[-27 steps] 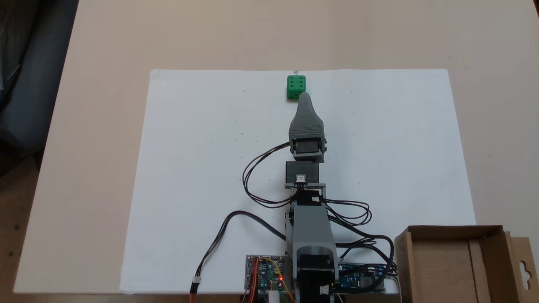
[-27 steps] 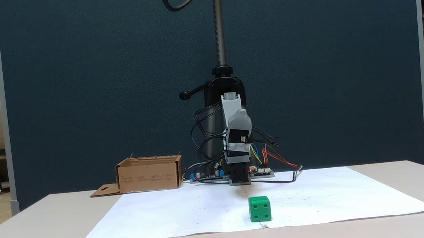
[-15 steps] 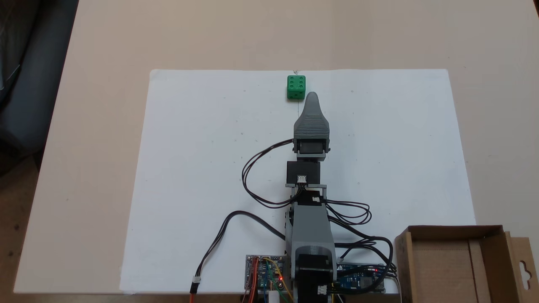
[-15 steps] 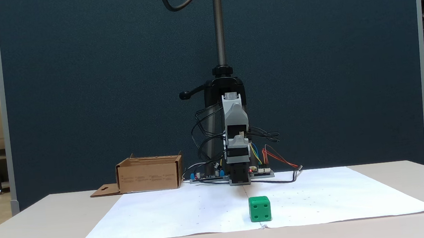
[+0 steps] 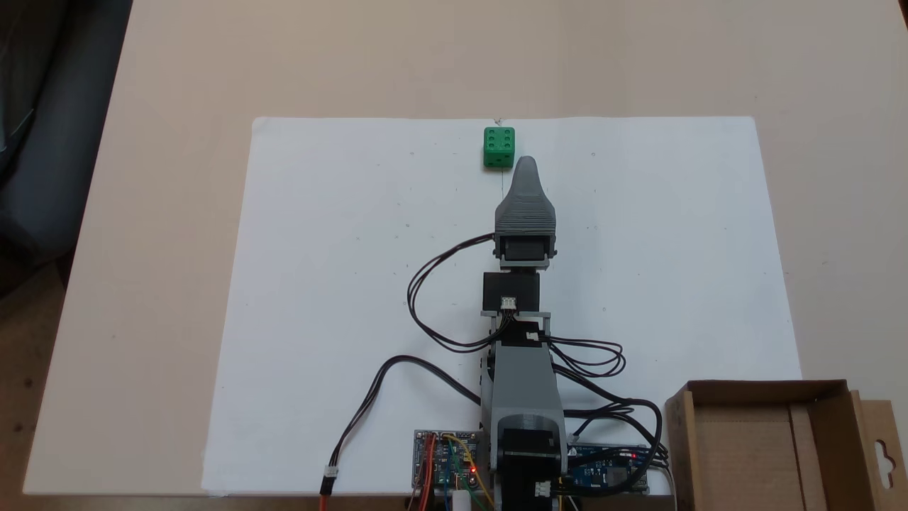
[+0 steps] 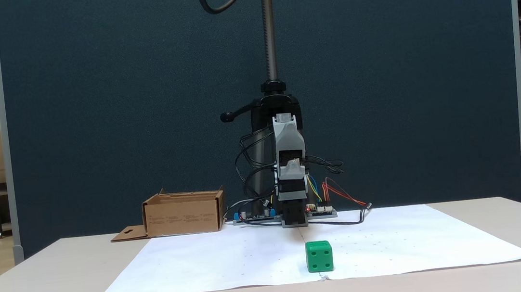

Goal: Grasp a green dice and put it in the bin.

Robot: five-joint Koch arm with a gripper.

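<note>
The green dice lies just beyond the gripper tip; jaw spread unreadable.

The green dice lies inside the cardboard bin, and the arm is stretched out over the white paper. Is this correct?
Not quite. The green dice is not inside the bin; it sits on the white paper, near the paper's edge farthest from the arm's base, as the fixed view from above shows. The rest holds: the arm is stretched out over the white paper.

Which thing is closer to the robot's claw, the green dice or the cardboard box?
The green dice: it sits just past the gripper tip on the white paper. The bin sits far back beside the arm's base.
</note>
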